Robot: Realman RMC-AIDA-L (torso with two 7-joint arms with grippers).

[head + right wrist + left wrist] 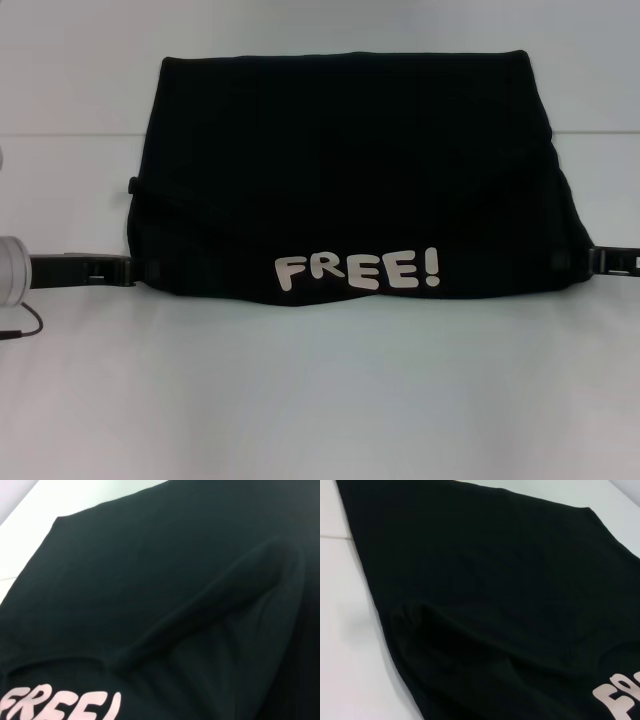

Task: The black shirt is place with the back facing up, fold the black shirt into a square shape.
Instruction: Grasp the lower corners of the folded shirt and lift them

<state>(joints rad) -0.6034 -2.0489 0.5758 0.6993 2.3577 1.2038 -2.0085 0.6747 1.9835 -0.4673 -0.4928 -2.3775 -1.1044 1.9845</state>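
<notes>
Two grippers flank the shirt (345, 170), one at each near corner, and the cloth lies in a wide folded slab across the middle of the white table (320, 400). The left gripper (128, 268) sits right at the shirt's near-left corner, the right gripper (600, 259) at the near-right one, both low against the tabletop. Whether either pair of fingers is pinching cloth or standing apart, I cannot tell; the black tips melt into the black fabric.

The lettering (357, 270) reads FREE! along the near edge, so a printed layer is already turned over on top. Ridges run diagonally under that flap, and both wrist views show a raised fold with a hollow beneath it.

Here is the risk as I see it: if one corner is lifted with only the top layer caught, the flap peels back and the stack opens. If the two arms rise unevenly, the near edge skews and the square comes out crooked. That puffed ridge could also trap air and spring open.

Room looks generous. There is bare table in front, some behind the far edge, and narrow strips at each side where the arms already sit.
</notes>
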